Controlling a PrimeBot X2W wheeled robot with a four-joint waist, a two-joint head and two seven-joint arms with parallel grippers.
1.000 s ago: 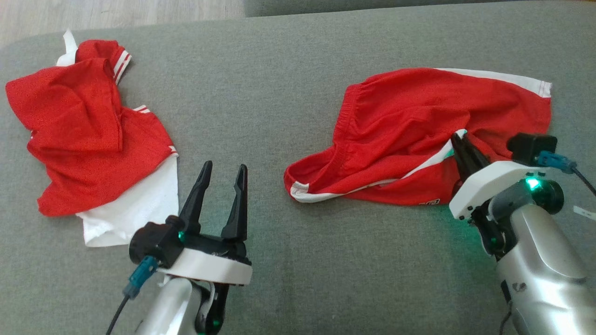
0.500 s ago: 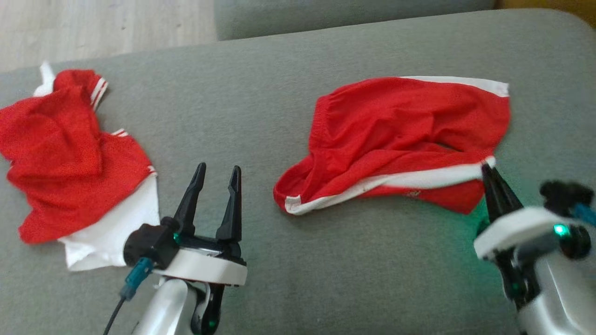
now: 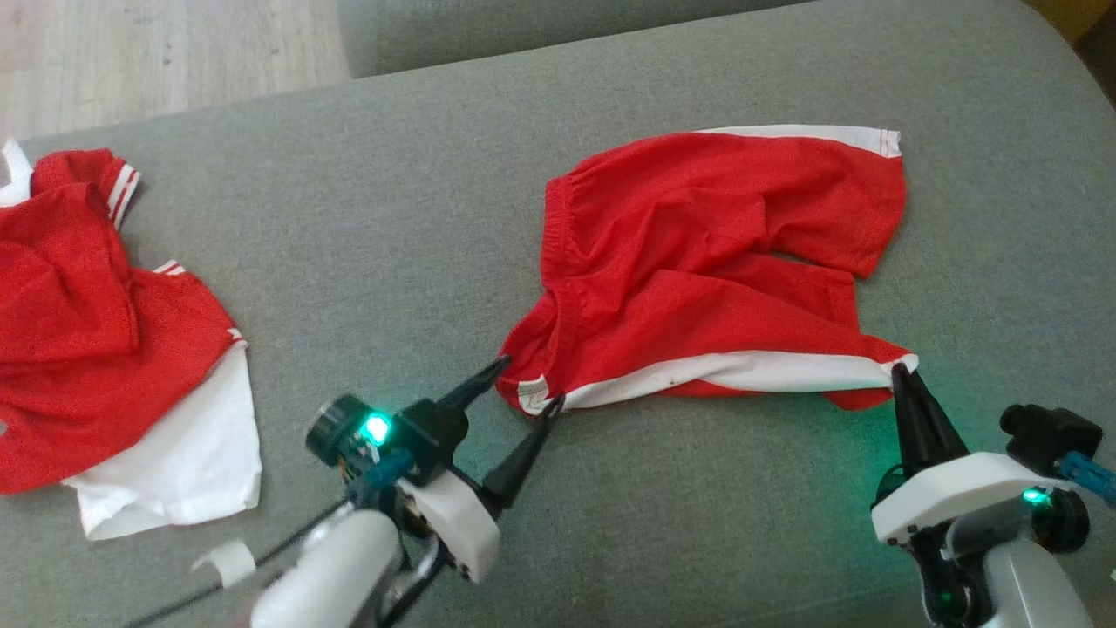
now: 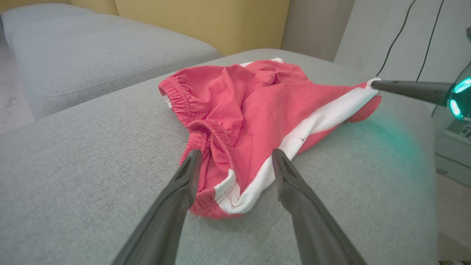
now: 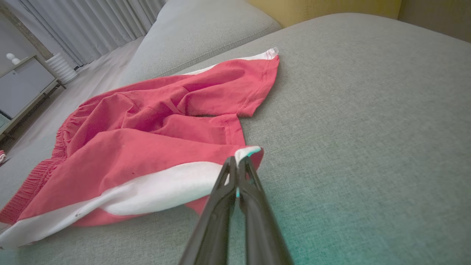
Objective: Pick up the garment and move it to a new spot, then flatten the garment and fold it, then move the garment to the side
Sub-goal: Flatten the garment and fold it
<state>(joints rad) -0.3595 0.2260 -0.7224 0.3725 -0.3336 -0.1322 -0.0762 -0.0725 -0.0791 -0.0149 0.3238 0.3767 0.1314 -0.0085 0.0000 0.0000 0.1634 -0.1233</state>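
**Where the shorts are pinched, and where not yet**

As listed from the grippers outward:

- **Right gripper** [image 3: 899, 373]: the fingers are pressed shut on the white-trimmed hem corner of the red shorts [image 3: 697, 253].
- **Left gripper** [image 3: 530, 381]: the fingers are spread wide and set astride the opposite corner, at the waistband end of the white side stripe [image 3: 741, 371]. Nothing is clamped.
- **Shorts:** they are laid crumpled on the grey sofa cushion [image 3: 418, 218]. The striped edge, taken as the long axis, is stretched crosswise between both grippers on the side nearest the robot.
- **Next move:** closing the left fingers is judged to be required before any lift.
- **Red-and-white shirt** [image 3: 87, 349]: it is found well apart, far left.

Red shorts [image 3: 697, 262] — white side stripes
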